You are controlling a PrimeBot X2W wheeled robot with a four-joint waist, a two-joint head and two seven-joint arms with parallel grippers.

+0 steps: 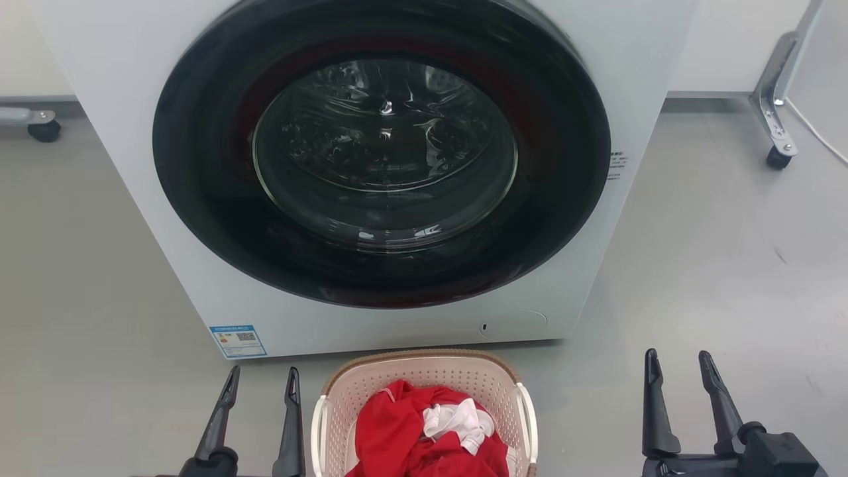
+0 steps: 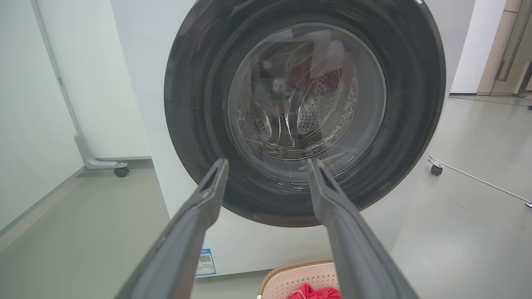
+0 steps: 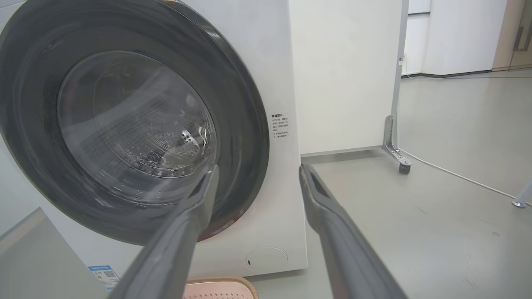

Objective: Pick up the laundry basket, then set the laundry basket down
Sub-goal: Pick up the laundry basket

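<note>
Head view: laundry basket down on the floor, close in front of the washing machine, between the two grippers and touched by neither. Just beside the basket's left handle, the left gripper, fingers spread, grasping nothing. Well out from the right handle, the right gripper, likewise spread and empty. Heaped inside: red and white clothes.

Likely trouble from here, as a judgement only. Uneven reach: with the right side farther off, easy to catch one handle first and tip the basket, spilling the clothes. Thin loop handles against long smooth fingers: easy to slip off, or to pinch the perforated wall instead. Little room ahead: any forward push apt to knock the basket against the machine's front or its round door. Safer to close on both handles together, lift level, and keep clear of the machine when setting down.
</note>
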